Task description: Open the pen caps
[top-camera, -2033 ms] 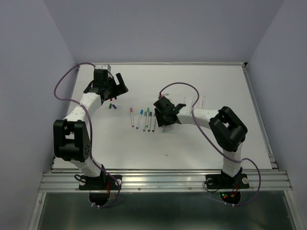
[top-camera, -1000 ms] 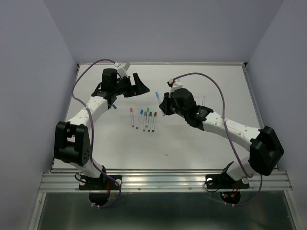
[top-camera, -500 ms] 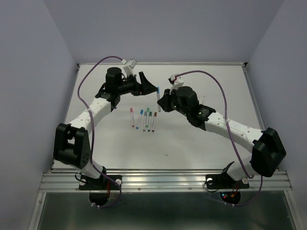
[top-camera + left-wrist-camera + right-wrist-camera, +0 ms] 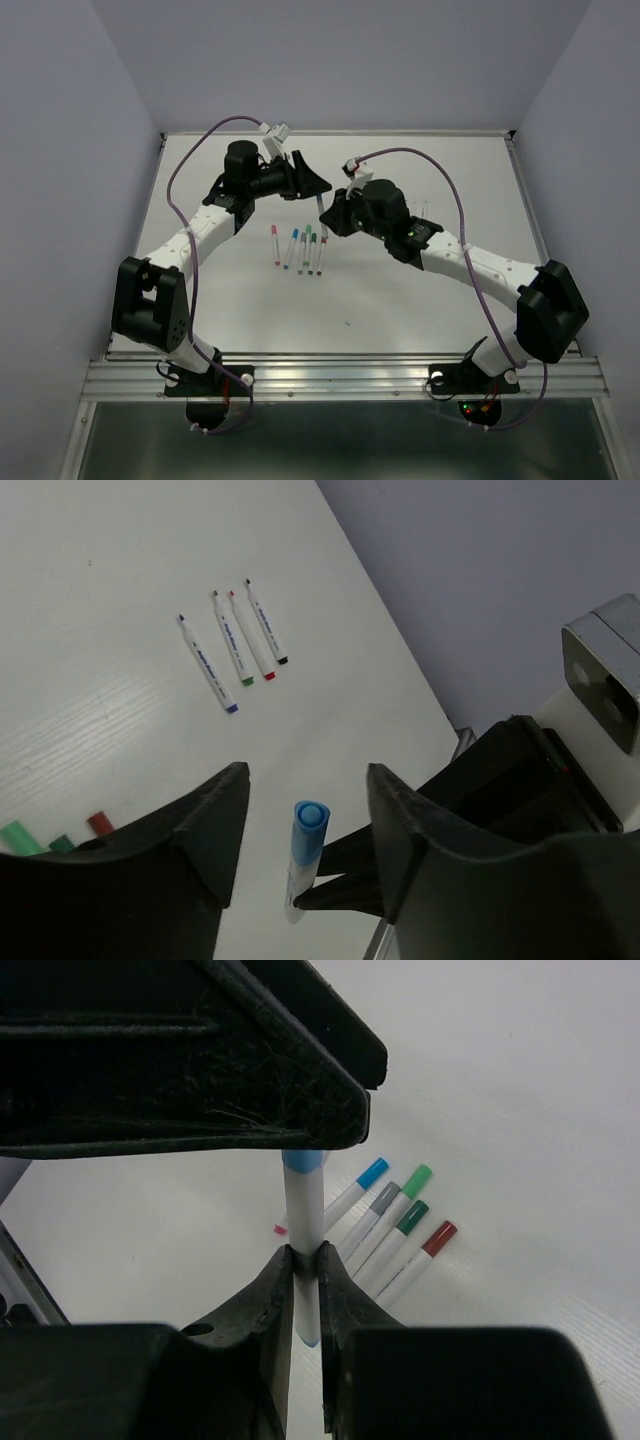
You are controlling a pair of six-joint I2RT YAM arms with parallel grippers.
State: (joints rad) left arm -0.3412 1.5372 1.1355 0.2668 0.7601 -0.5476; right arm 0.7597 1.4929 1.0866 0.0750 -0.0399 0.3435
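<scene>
**Six pens point(image 4: 303, 250) waiting capped**

Loose pen caps point(image 4: 99, 823) are lying at left. The left gripper point(image 4: 308, 780) is hanging released around the blue cap point(image 4: 311, 817); the right gripper point(image 4: 305, 1258) is grasping that pen point(image 4: 303, 1210) above the table point(image 4: 400, 300).

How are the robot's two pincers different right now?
The right pincer is shut tight on the white barrel of a pen; the left pincer is open, holding nothing. The right one touches the pen; the left one stands either side of its blue cap, with gaps showing. Both are black and meet at that same pen.
</scene>
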